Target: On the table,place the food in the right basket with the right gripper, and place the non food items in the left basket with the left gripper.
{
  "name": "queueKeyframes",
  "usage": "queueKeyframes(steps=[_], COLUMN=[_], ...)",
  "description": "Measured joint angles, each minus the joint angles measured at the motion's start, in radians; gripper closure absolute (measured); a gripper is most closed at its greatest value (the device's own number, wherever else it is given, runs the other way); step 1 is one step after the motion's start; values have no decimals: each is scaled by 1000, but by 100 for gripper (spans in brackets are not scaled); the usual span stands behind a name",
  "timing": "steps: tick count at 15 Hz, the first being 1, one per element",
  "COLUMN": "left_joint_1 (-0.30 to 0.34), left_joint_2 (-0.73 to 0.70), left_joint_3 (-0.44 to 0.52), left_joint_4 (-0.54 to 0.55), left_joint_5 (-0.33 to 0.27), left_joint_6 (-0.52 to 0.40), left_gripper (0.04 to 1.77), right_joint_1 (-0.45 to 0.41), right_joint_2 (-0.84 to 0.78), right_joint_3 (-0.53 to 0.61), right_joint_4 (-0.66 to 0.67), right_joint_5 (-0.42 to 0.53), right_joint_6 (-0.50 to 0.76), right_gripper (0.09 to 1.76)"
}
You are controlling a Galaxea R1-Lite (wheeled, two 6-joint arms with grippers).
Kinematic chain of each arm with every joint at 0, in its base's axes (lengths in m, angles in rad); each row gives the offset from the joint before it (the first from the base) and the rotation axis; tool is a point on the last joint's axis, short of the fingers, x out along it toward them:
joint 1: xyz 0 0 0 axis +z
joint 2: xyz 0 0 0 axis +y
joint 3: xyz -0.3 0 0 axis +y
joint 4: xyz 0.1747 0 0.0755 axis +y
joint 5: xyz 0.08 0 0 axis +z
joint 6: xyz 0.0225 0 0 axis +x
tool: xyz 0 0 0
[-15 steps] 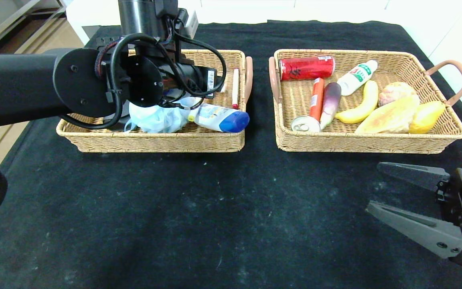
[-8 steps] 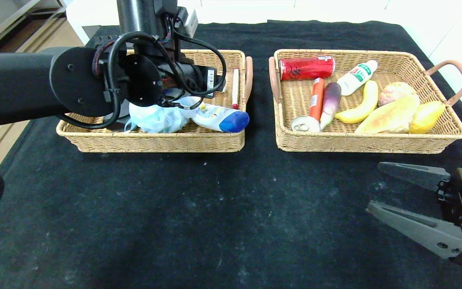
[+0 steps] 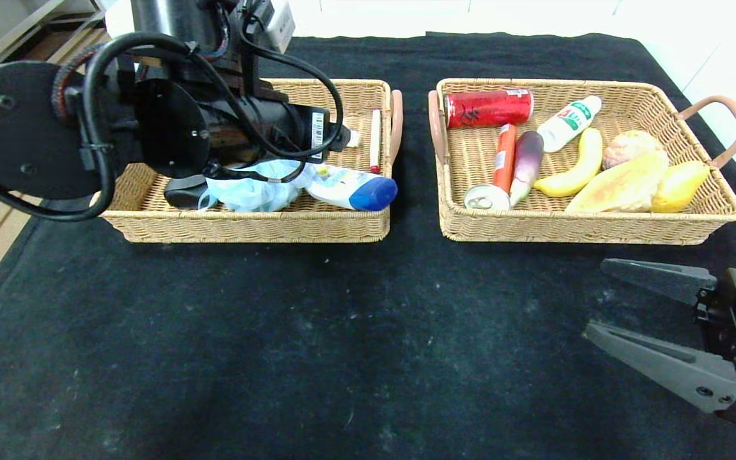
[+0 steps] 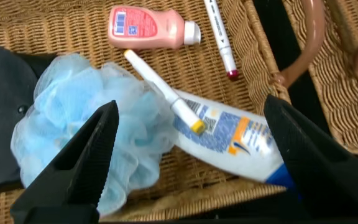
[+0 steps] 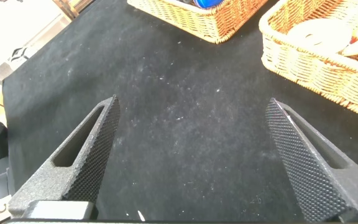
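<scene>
I find the white marker with yellow tip (image 4: 160, 90) lying in the left basket (image 3: 246, 223), propped across the pale blue mesh bath pouf (image 4: 86, 134) and the white bottle with blue cap (image 4: 232, 140). I judge it light, stiff and smooth, so it would roll off that perch easily; any regrasp should pinch the middle of the barrel, across its width. The pouf is soft and will squash, so I would take a deep bite into its bulk. The bottle looks slick and heavier toward the cap end; I would grip its body. The black glasses case (image 4: 2, 118) sits beside the pouf, rigid and easy to clamp across its short side.

Above them my left gripper (image 4: 191, 155) hangs with its jaws spread wide and nothing between them. A pink bottle (image 4: 151, 26) and a red-tipped marker (image 4: 221, 38) also lie in this basket.

In the right basket (image 3: 588, 227) the eggplant (image 3: 526, 163) and the orange sausage stick (image 3: 505, 156) lie side by side, touching, among a banana (image 3: 572, 172) and a red can (image 3: 488, 107). My right gripper (image 3: 652, 332) hovers over the table (image 3: 342, 332), near that basket, fingers apart and empty. Sorting looks complete to me
</scene>
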Motion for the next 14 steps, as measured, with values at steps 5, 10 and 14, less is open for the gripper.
queueKeyframes(steps=[5,10,14], left_joint_1=[-51,-71,-80], left_joint_2=[-167,-353,-528], left_joint_3=[198,425,557], left_joint_4=[-3,-12,-5], left_joint_5=[1,-10,-24], left_joint_6=[-7,-12,-11], left_gripper=[11,11,10], right_joint_1=[0,-11,-25], right_joint_2=[0,-2,-54], right_joint_3=[-1,-5,-14], right_joint_4=[0,2,92], right_joint_5=[-4,-5,-41], right_joint_6=[1,-7,-9], right_gripper=[14,14,14])
